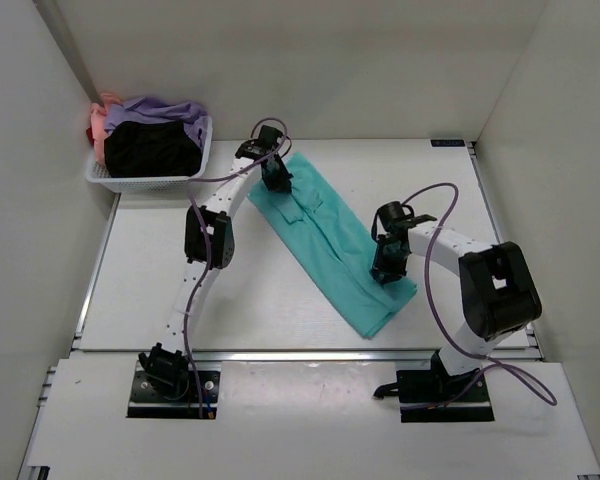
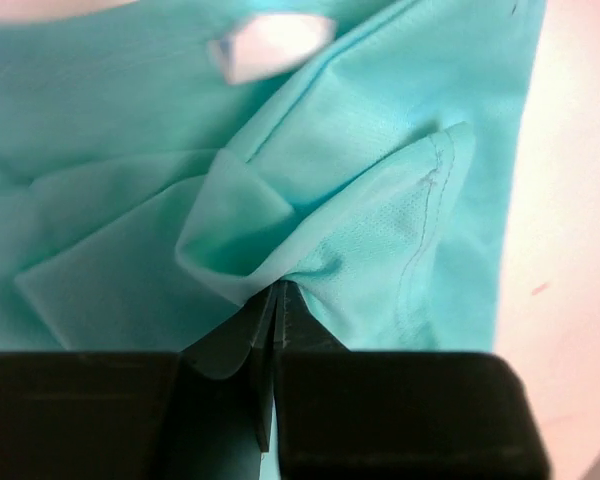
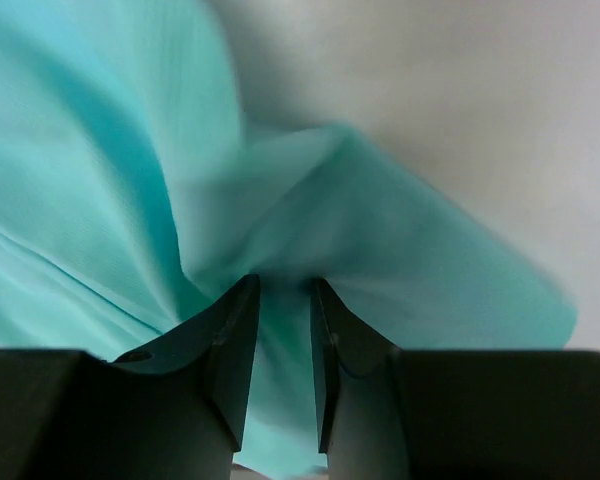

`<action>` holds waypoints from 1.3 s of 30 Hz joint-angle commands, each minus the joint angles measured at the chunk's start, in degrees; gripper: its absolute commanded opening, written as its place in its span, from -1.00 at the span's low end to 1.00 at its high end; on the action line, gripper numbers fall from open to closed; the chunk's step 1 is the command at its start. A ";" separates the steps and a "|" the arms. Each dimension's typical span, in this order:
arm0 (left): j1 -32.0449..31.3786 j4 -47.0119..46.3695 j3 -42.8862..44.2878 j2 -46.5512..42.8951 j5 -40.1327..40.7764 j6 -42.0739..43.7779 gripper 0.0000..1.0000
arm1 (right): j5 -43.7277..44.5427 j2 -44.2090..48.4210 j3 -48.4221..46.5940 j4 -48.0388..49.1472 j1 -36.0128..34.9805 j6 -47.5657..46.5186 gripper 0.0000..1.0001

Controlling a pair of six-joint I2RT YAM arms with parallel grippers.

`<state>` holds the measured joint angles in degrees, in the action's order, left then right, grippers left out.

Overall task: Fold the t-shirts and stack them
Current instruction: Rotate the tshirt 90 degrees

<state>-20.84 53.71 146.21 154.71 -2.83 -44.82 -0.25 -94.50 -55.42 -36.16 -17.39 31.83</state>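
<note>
A teal t-shirt, folded into a long strip, lies diagonally across the table. My left gripper is at its far upper end, shut on a pinch of the cloth beside a hemmed sleeve. The left gripper's tips meet with fabric caught between them. At the near lower end, my right gripper has a raised fold of the teal t-shirt between its fingers. In its own view the right gripper is part open around that bunched cloth.
A white mesh basket stands at the back left corner. It holds a black t-shirt, a lavender one and a pink one. Walls close the table in on the left, back and right.
</note>
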 commanded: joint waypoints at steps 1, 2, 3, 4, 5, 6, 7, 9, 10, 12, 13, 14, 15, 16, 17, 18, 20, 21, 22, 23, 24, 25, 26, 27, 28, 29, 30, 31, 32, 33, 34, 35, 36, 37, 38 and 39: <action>2.38 7.91 13.48 10.16 -3.05 -0.18 -0.77 | -1.68 3.00 2.59 0.83 -4.65 11.82 -0.53; 2.38 6.94 11.05 9.82 -4.28 -0.01 -0.76 | -2.81 3.35 3.55 2.14 -5.28 12.89 -0.55; 2.38 3.54 8.50 8.16 -4.55 0.52 -0.76 | -2.82 3.70 4.08 2.58 -7.29 15.08 -0.56; 2.30 -1.11 2.65 5.36 -5.42 0.96 -0.76 | -3.00 3.45 4.44 4.15 -9.31 16.84 -0.56; 2.12 -4.81 -2.37 4.29 -4.82 1.31 -0.75 | -2.74 3.18 4.53 4.95 -10.81 18.42 -0.57; 1.60 -6.76 -4.95 1.93 -4.90 1.83 -0.73 | -2.39 2.83 4.44 5.83 -13.00 19.22 -0.57; 1.33 -8.78 -5.15 1.82 -4.56 2.10 -0.70 | -2.12 2.65 4.44 6.36 -15.20 20.36 -0.56; 1.24 -10.03 -0.26 3.74 -5.60 1.93 -0.67 | -1.77 1.60 4.53 9.51 -18.28 22.65 -0.57; 1.76 -10.55 1.51 5.49 -7.78 1.23 -0.67 | -1.60 1.25 5.05 10.31 -20.21 23.88 -0.58; 2.29 -12.57 3.99 8.05 -10.52 -0.17 -0.68 | -3.43 -0.41 5.84 14.26 -22.50 26.69 -0.56; 2.38 -14.84 3.12 8.67 -11.14 -0.70 -0.68 | -3.53 -1.55 6.63 16.71 -23.82 27.66 -0.56; 2.99 -17.48 2.24 8.67 -12.19 -0.97 -0.68 | -4.92 -1.91 6.73 18.30 -25.31 28.71 -0.55; 3.17 -18.89 0.84 8.67 -12.46 -1.15 -0.68 | -5.37 -2.44 6.64 20.06 -25.68 29.51 -0.56; 3.17 -20.74 0.39 8.85 -12.64 -1.50 -0.69 | -5.03 -3.23 6.46 19.99 -27.16 30.30 -0.56; 3.26 -22.49 0.39 9.55 -13.42 -1.85 -0.68 | -4.76 -3.50 5.85 20.25 -27.52 30.91 -0.56; 3.44 -22.69 1.96 9.99 -13.60 -1.85 -0.67 | -4.24 -4.11 5.06 19.91 -28.22 30.57 -0.55; 3.70 -24.79 3.29 10.87 -14.74 -3.25 -0.67 | -2.92 -5.08 3.74 17.71 -28.14 29.69 -0.52; 3.70 -26.62 4.42 11.05 -15.44 -3.61 -0.69 | -2.30 -5.08 2.87 16.84 -27.88 28.64 -0.53; 4.05 -26.99 5.74 10.61 -15.71 -4.05 -0.68 | -0.56 -5.17 1.55 13.78 -27.53 29.16 -0.53; 4.31 -26.99 6.27 9.30 -15.45 -3.88 -0.68 | 0.07 -4.39 0.76 11.66 -27.26 28.12 -0.52; 4.06 -26.65 6.80 7.72 -15.71 -4.05 -0.67 | 2.08 -4.12 -1.08 9.81 -27.17 26.54 -0.53; 4.14 -26.38 7.15 6.49 -15.98 -4.05 -0.68 | 4.97 -3.85 -3.97 4.66 -27.09 25.74 -0.53; 3.88 -26.12 6.46 3.52 -15.54 -3.44 -0.67 | 6.13 -3.94 -5.56 -0.52 -26.91 24.86 -0.53; 3.53 -25.68 5.67 0.18 -15.80 -2.39 -0.68 | 7.71 -3.94 -8.45 -2.05 -26.91 23.11 -0.53; 3.61 -25.42 3.66 -1.68 -16.41 -2.03 -0.64 | 8.94 -3.16 -9.96 -4.68 -26.47 22.40 -0.50; 3.27 -24.98 1.29 -5.61 -17.03 -0.98 -0.64 | 9.47 -1.84 -10.41 -5.49 -26.12 19.96 -0.48; 2.83 -23.41 -0.12 -9.22 -17.38 0.07 -0.62 | 10.26 -1.31 -11.37 -5.93 -26.03 18.45 -0.47; 2.21 -21.39 -3.01 -13.00 -17.21 1.56 -0.60 | 9.40 1.40 -10.51 -5.42 -25.42 16.52 -0.46; 2.03 -20.24 -6.43 -14.77 -17.12 2.45 -0.57 | 8.35 3.77 -10.15 -4.63 -24.89 15.90 -0.45; 1.60 -17.09 -8.55 -18.88 -16.69 4.46 -0.55 | 7.64 6.58 -8.76 -4.88 -23.84 15.54 -0.45; 1.24 -14.63 -13.71 -23.53 -15.81 6.82 -0.54 | 5.72 7.74 -6.74 -4.53 -22.27 14.67 -0.45; 0.81 -13.65 -20.90 -26.02 -14.32 8.33 -0.52 | 3.35 9.93 -4.37 -4.18 -21.47 14.05 -0.44; 0.28 -12.42 -29.93 -31.87 -13.26 10.61 -0.48 | 2.89 11.77 -3.56 -5.05 -19.98 13.70 -0.45; -0.86 -12.75 -35.41 -38.20 -11.69 11.67 -0.47 | 2.54 13.10 -0.86 -5.23 -19.01 12.39 -0.42; -0.61 -14.06 -45.48 -41.22 -11.32 12.03 -0.37 | 0.71 15.37 1.95 -4.02 -18.13 11.42 -0.43; -1.39 -14.77 -55.06 -47.08 -10.88 12.73 -0.30 | -1.31 17.31 3.29 -3.57 -16.73 11.15 -0.42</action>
<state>-20.40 35.11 107.87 119.17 -16.47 -37.47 2.00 -81.23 -56.49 -38.13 -36.49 46.57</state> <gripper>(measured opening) 0.329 0.287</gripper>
